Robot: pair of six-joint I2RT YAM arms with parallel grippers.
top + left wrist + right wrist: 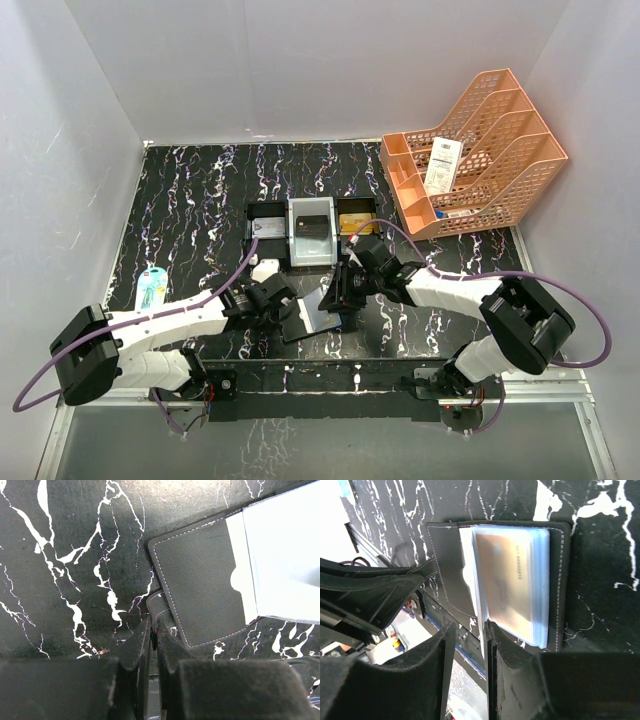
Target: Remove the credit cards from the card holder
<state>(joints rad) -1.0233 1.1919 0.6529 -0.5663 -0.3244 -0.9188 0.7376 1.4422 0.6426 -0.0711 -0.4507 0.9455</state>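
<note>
Looking down from above, we find the holder (pixel 305 322) lying open on the black marbled table (pixel 200 200), close to the near edge and between the two claws. The left claw (pixel 280 305) is at its dark outer panel. In the left wrist view its fingers (pixel 142 645) are pressed together on that panel's edge, so we judge that it pins the holder down.

The right claw (pixel 342 290) sits at the opposite side, over the stack of clear sleeves. From the right wrist we see a gold-orange card (pixel 507 580) inside the top sleeve, just ahead of the fingers (pixel 445 665) and a little to one side, with its long axis running straight away from them. A thin clear leaf stands in the narrow gap between the jaws, against one finger. We cannot tell whether it is gripped or only touched.

The right arm is the nearer one to the card, so we judge the pull is its job, drawing along that long axis.

The surface is flat and hard. Behind the holder stand three small bins (pixel 312 232), and an orange rack (pixel 480 150) sits well apart at the far right.
</note>
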